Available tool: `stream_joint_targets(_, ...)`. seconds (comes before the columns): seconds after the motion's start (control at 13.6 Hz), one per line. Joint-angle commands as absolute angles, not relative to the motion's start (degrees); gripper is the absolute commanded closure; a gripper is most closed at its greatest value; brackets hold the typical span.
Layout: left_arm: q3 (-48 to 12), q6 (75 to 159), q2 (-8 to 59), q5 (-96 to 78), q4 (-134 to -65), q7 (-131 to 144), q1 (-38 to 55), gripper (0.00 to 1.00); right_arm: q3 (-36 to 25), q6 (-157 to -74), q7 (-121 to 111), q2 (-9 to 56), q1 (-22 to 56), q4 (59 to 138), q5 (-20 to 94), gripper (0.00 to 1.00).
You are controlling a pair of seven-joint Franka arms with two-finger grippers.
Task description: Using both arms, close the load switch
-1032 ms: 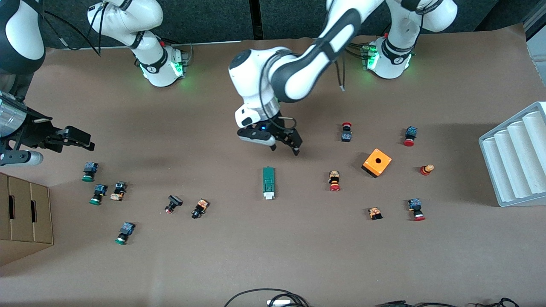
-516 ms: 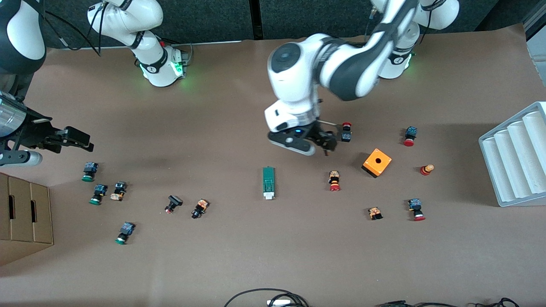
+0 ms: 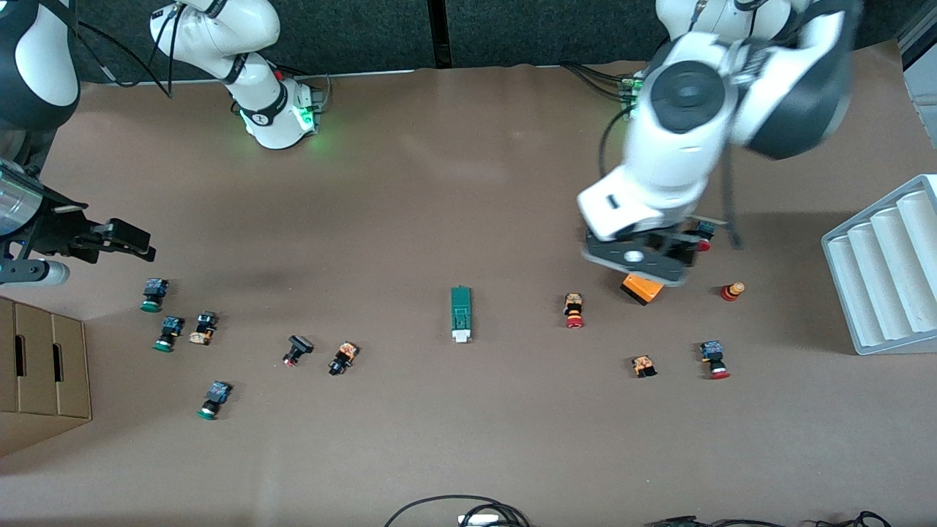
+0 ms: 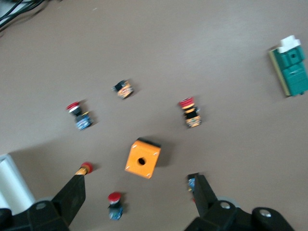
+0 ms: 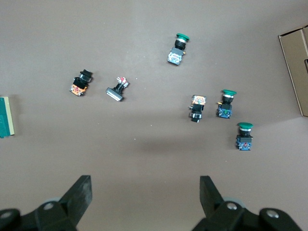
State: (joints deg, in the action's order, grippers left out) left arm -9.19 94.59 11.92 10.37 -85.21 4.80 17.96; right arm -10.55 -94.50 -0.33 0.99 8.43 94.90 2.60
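The load switch (image 3: 460,313) is a narrow dark-green block lying flat mid-table, its white end nearer the front camera. It also shows at the edge of the left wrist view as the load switch (image 4: 291,67), and of the right wrist view as the load switch (image 5: 6,117). My left gripper (image 3: 648,265) hangs open and holds nothing over the orange cube (image 3: 644,288), well off toward the left arm's end from the switch. In its wrist view the left gripper (image 4: 137,192) straddles a red-capped push-button, the cube (image 4: 142,158) just beyond it. My right gripper (image 3: 135,244) (image 5: 145,190) waits open at the right arm's end.
Red-capped push-buttons (image 3: 574,310) lie scattered around the cube. Green-capped ones (image 3: 154,294) cluster under the right gripper. A white ribbed rack (image 3: 886,263) stands at the left arm's end, a cardboard box (image 3: 40,366) at the right arm's end. Cables (image 3: 461,509) lie at the front edge.
The left arm has swung away from above the load switch toward its own end of the table and now hangs over the orange cube. The right arm has barely moved.
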Motion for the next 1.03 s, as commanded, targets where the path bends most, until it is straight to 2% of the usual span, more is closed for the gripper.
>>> stream_joint_targets(0.0, -9.93, 93.25, 9.41, 7.4, -86.48, 4.04, 14.16, 0.0, -10.46, -94.48, -0.26, 1.49, 8.35, 94.04, 1.14, 0.0)
stream_joint_targets(0.15, -9.93, 93.16, 9.14, 3.62, -86.48, 3.87, 10.3, 0.0, -10.37, -94.57, -0.18, 1.49, 8.35, 94.04, 1.14, 0.0)
stream_joint_targets(0.59, -6.16, 91.94, 8.0, 3.96, -86.57, 3.17, 9.84, 0.0, -10.46, -94.57, -0.09, 1.49, 8.35, 94.04, 1.14, 0.0)
stream_joint_targets(0.96, -5.97, 91.76, 8.09, 4.13, -86.48, 2.81, 7.31, 0.0, -10.55, -94.57, -0.09, 1.49, 8.0, 94.04, 1.14, 0.0)
